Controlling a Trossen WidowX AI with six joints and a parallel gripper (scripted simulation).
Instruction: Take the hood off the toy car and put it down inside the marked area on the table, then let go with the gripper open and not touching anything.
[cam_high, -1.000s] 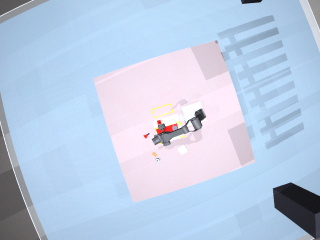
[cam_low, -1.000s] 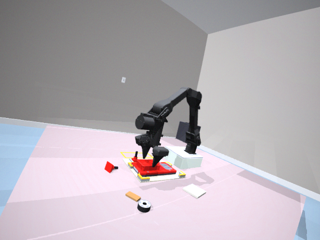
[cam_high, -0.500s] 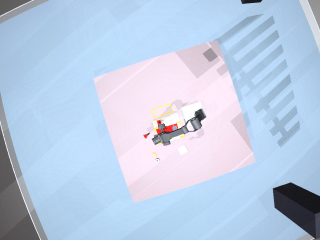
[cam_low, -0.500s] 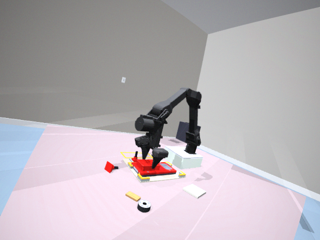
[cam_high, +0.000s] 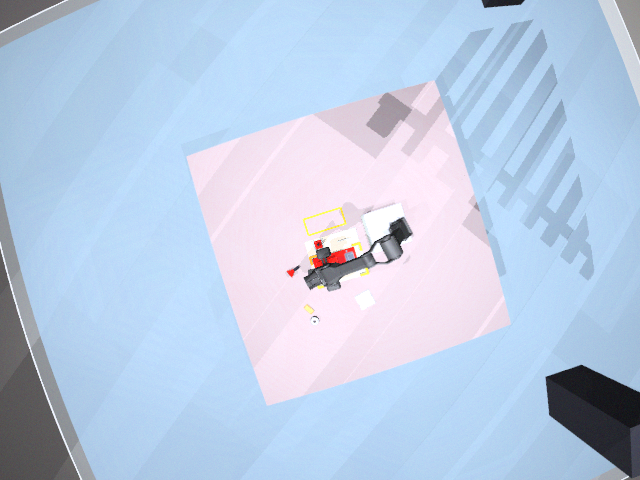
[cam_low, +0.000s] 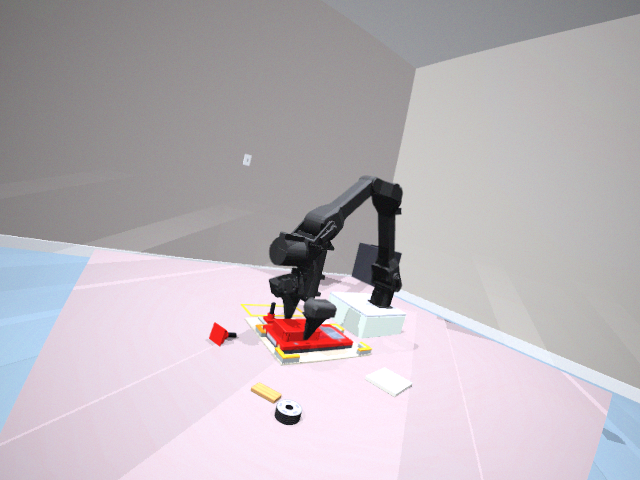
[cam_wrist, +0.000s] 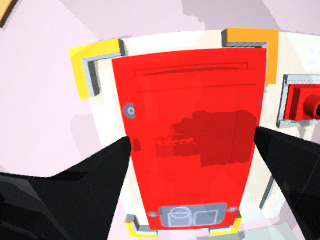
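Note:
The red toy car (cam_high: 336, 256) (cam_low: 338, 342) (cam_wrist: 150, 192) lies on a pale board (cam_low: 323, 357) (cam_wrist: 107, 125) between yellow corner brackets. A raised red block (cam_low: 281, 330) (cam_wrist: 190, 100), which looks like the hood, sits on the car; its join is hard to see. My gripper (cam_low: 298, 328) (cam_wrist: 192, 137) is open and empty, pointing down, with one finger on each long side of the car. Whether the fingertips touch it cannot be told. The marked area, a yellow outline (cam_high: 306, 227) (cam_low: 245, 310), lies beside the board and has nothing in it.
A red piece (cam_high: 317, 243) (cam_low: 269, 317) (cam_wrist: 297, 102) with a black peg stands on the board. Another red piece (cam_high: 291, 272) (cam_low: 218, 334) with a black stem, a wooden block (cam_high: 308, 308) (cam_low: 266, 392), a wheel (cam_high: 314, 320) (cam_low: 288, 411) and a white tile (cam_high: 364, 299) (cam_low: 388, 381) lie around.

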